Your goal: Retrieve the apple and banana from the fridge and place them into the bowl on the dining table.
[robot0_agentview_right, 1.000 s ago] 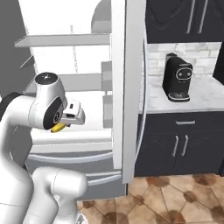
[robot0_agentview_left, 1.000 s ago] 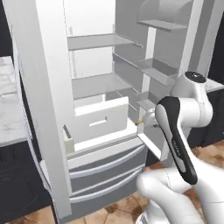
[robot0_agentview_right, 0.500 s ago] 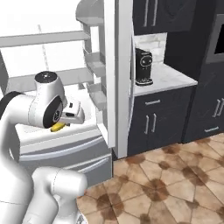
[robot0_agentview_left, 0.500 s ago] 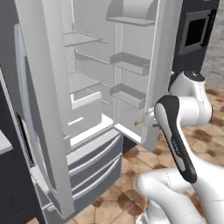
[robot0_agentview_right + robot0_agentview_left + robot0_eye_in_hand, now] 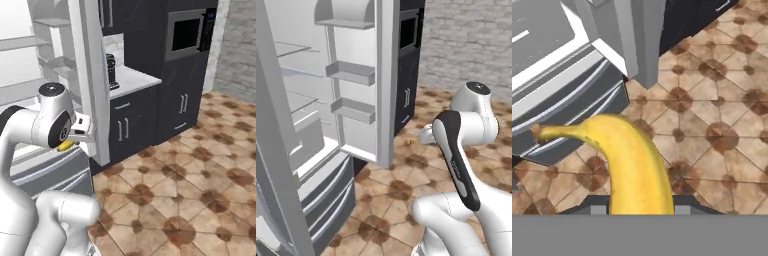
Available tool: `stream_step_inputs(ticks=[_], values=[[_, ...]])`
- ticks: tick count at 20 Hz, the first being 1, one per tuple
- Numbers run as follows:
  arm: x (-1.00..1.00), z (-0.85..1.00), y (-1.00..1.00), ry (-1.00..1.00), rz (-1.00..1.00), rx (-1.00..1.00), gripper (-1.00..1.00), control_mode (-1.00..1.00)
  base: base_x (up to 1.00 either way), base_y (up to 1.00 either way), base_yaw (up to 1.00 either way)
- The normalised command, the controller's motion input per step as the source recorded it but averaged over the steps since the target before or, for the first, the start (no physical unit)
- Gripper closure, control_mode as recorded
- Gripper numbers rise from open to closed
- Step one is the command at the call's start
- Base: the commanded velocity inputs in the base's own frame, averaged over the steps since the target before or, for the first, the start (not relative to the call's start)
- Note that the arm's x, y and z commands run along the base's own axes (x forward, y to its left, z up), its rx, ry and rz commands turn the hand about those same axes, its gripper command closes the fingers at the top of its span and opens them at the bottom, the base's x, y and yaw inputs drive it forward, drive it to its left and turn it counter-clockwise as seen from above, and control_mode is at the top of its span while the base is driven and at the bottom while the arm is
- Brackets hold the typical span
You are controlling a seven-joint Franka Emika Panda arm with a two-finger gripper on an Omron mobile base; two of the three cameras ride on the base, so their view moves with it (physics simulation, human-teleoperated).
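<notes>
Fingers [image 5: 75, 142] pinching the banana [image 5: 629, 165], held in the air beside the open fridge [image 5: 316, 150], clear of its shelves. Seen from the hand: yellow curved fruit rising from the bottom edge, dark stem tip pointing left over the grey bottom drawers [image 5: 567, 115], brown patterned floor tiles [image 5: 712, 100] beneath. Seen from the right base: a bit of yellow poking out below the wrist at [image 5: 66, 146], just in front of the fridge door edge [image 5: 90, 80]. Seen from the left base: only a sliver of yellow by the wrist at [image 5: 415, 140], fridge door swung wide, white door bins [image 5: 353, 75] showing. Dark cabinets [image 5: 170, 95], built-in oven [image 5: 187, 32] and a coffee machine [image 5: 111, 70] on the pale worktop [image 5: 132, 77] to the right of the fridge
</notes>
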Motion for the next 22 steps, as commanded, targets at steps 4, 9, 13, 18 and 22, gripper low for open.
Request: stream_step_inputs(ticks=[4,9,13,18,22], values=[[0.00,0.00,0.00,0.00,0.00,0.00,1.00,1.00,0.00,-0.33,-0.58],[0.00,0.00,0.00,0.00,0.00,0.00,1.00,1.00,0.00,-0.38,-0.59],[0.00,0.00,0.00,0.00,0.00,0.00,1.00,1.00,0.13,-0.54,-0.61],[0.00,0.00,0.00,0.00,0.00,0.00,1.00,1.00,0.66,-0.62,-0.55],[0.00,0.00,0.00,0.00,0.00,0.00,1.00,1.00,1.00,-0.23,-0.40]])
